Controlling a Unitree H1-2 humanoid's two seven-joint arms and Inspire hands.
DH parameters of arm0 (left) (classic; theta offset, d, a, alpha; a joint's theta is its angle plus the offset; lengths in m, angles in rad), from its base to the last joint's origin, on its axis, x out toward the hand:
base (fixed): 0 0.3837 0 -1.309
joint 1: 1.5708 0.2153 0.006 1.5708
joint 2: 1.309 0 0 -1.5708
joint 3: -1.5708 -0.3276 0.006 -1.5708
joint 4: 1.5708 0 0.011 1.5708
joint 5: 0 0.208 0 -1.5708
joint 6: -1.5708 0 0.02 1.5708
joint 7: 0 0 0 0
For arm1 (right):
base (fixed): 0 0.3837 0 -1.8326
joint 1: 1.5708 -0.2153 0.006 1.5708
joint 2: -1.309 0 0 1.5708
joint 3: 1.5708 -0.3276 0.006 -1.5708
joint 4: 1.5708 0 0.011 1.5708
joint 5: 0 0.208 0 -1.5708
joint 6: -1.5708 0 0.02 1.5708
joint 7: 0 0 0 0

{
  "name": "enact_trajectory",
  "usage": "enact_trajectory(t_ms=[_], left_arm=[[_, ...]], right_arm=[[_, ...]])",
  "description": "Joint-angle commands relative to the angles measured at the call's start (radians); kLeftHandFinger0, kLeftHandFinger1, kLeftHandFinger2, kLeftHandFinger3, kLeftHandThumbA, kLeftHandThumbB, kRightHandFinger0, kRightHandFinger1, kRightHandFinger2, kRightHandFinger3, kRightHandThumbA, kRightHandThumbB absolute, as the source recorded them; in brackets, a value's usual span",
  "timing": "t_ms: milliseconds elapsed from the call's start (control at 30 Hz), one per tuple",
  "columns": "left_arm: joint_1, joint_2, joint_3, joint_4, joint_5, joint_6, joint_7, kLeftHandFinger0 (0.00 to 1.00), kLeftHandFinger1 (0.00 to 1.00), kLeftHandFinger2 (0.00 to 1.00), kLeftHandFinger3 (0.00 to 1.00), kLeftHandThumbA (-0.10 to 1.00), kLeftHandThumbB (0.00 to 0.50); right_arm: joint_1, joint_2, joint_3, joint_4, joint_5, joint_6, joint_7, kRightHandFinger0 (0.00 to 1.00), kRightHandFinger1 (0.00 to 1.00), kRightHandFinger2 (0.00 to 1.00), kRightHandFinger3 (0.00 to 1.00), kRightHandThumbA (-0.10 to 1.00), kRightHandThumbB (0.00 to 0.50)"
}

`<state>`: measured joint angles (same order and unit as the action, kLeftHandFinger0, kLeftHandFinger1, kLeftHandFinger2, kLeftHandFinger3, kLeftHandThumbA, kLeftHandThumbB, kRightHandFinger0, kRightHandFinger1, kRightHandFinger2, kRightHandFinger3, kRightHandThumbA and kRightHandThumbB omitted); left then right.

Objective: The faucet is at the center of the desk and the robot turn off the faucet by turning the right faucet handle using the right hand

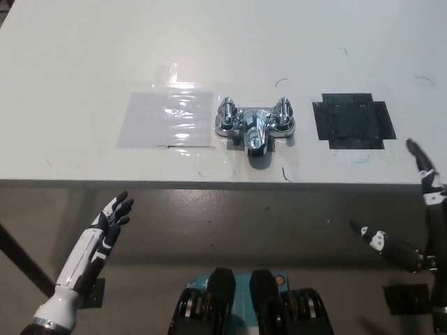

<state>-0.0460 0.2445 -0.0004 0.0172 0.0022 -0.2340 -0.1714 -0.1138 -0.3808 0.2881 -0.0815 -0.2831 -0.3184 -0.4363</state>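
A chrome faucet (254, 124) sits taped at the middle of the white desk (223, 56), spout pointing toward me. Its left handle (227, 112) and right handle (283, 112) stand upright on either side. My black right hand (419, 223) hangs at the picture's right edge, at the desk's front edge, fingers spread apart and holding nothing, well away from the right handle. My white left hand (112, 220) rests open at the lower left, below the desk.
A clear plastic sheet (166, 117) is taped left of the faucet. A black tape patch (353, 121) lies to its right. The desk's front edge (209, 183) runs across the picture's middle, with grey floor below.
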Motion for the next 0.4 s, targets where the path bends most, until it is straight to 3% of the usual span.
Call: enact_trajectory(t_ms=[0, 100, 167, 367], left_arm=[[-0.019, 0.026, 0.003, -0.020, -0.010, -0.024, -0.018, 1.00, 1.00, 1.00, 1.00, 0.98, 0.405], [-0.019, 0.026, 0.003, -0.022, -0.009, -0.021, -0.017, 1.00, 1.00, 1.00, 1.00, 0.98, 0.404], [-0.016, 0.021, 0.005, -0.016, -0.020, -0.031, -0.016, 1.00, 1.00, 1.00, 1.00, 0.97, 0.398], [-0.008, 0.022, 0.011, -0.020, -0.017, -0.020, -0.010, 1.00, 1.00, 1.00, 1.00, 0.99, 0.412]], right_arm=[[-0.017, 0.052, -0.027, 0.102, 0.194, -0.123, 0.120, 1.00, 1.00, 1.00, 1.00, 1.00, 0.216], [-0.016, 0.065, -0.043, 0.114, 0.208, -0.135, 0.144, 1.00, 1.00, 1.00, 1.00, 1.00, 0.214], [-0.006, 0.098, -0.045, 0.186, 0.230, -0.122, 0.165, 1.00, 1.00, 1.00, 1.00, 1.00, 0.262], [0.002, 0.132, -0.070, 0.273, 0.265, -0.124, 0.222, 1.00, 1.00, 1.00, 1.00, 1.00, 0.241]])
